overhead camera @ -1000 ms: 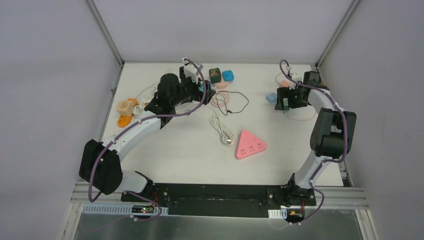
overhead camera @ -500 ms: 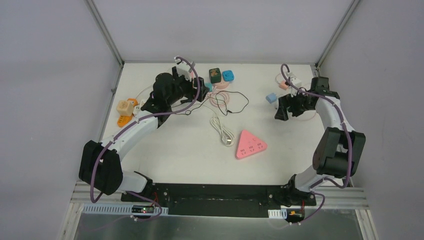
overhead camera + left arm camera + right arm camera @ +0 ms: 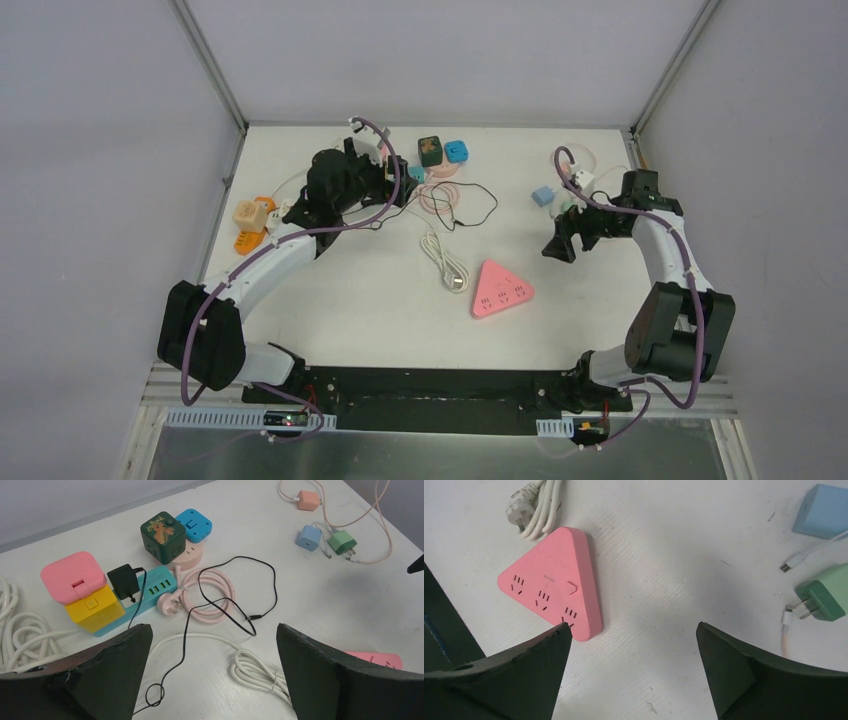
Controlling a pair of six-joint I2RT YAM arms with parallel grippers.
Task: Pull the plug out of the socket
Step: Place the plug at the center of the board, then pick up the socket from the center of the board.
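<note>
In the left wrist view a black plug (image 3: 123,581) sits in a teal power strip (image 3: 159,585), beside a pink cube (image 3: 72,576) and a yellow cube (image 3: 95,607). Its thin black cable (image 3: 235,587) loops over the table. My left gripper (image 3: 214,680) is open and empty, above the table short of the strip; in the top view it (image 3: 398,186) is at the back centre-left. My right gripper (image 3: 631,675) is open and empty over bare table beside a pink triangular socket (image 3: 555,582); in the top view it (image 3: 556,246) is at the right.
A green cube socket (image 3: 163,531) and a blue cube (image 3: 194,525) lie behind the strip, and a coiled pink cable (image 3: 210,592) lies to its right. A bundled white cable (image 3: 443,262) lies mid-table. Blue (image 3: 824,512) and green (image 3: 826,597) chargers lie at the back right. Orange and beige sockets (image 3: 250,220) sit far left.
My right gripper has moved from the chargers at the back right toward the centre and nearer. My left gripper has pulled back slightly to the left. Both stay open.
</note>
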